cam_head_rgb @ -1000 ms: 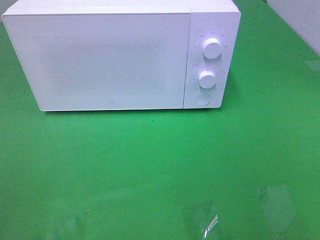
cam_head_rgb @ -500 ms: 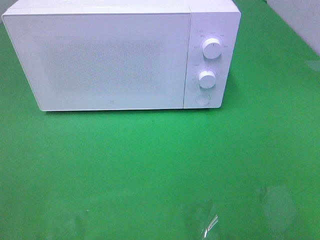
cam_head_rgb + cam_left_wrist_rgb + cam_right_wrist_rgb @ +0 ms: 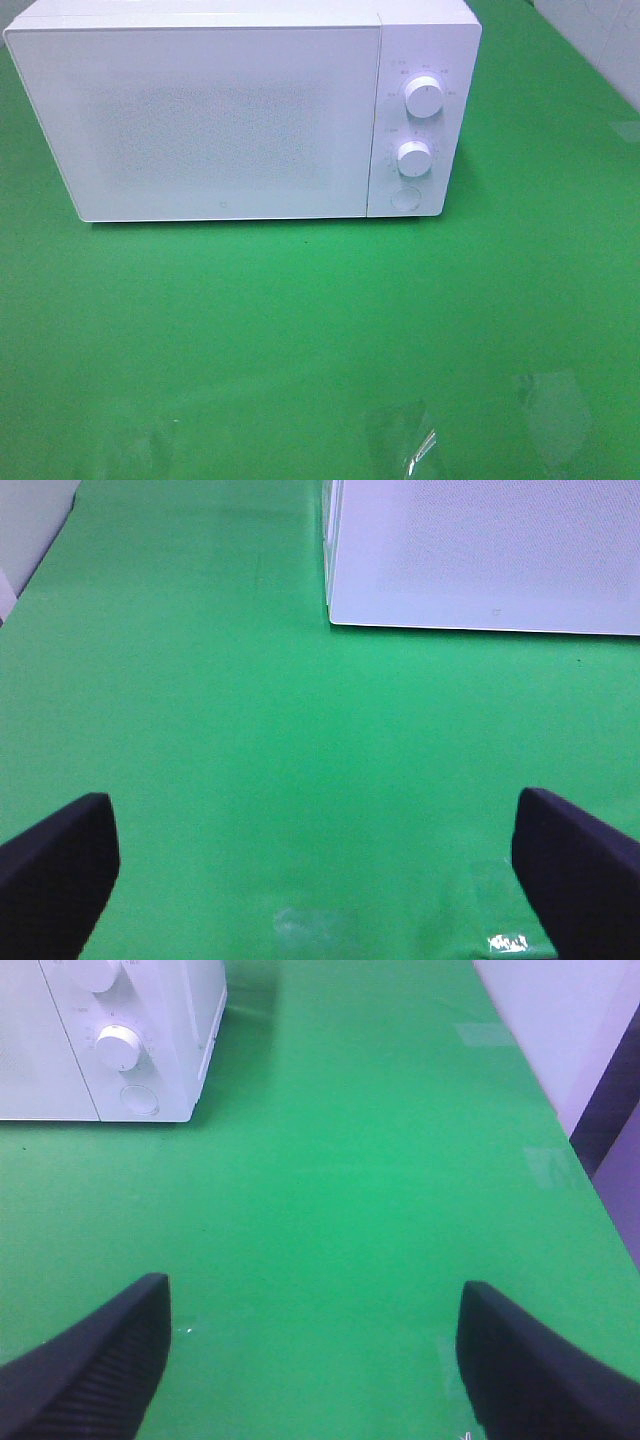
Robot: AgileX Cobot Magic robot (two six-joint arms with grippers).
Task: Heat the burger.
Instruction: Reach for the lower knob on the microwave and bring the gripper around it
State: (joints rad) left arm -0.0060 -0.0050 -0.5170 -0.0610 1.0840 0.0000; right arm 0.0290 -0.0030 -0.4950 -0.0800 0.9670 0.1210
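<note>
No change over last second: nothing moves. Microwave (image 3: 200, 120) at 12 o'clock on bench (image 3: 300, 330), door shut, knobs (image 3: 424, 97) on its 3 o'clock side. Burger in no view, maybe behind door, can't tell. So stage unclear: either not started or already loaded. Left jaws fully spread, empty, over bare bench. Right jaws wide, released, touching nothing.

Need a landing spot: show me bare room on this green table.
Free: the broad green tabletop in front of the boxy white microwave, and the strip right of it. Nowhere crowded; the black left pincer and right pincer hover open.
</note>
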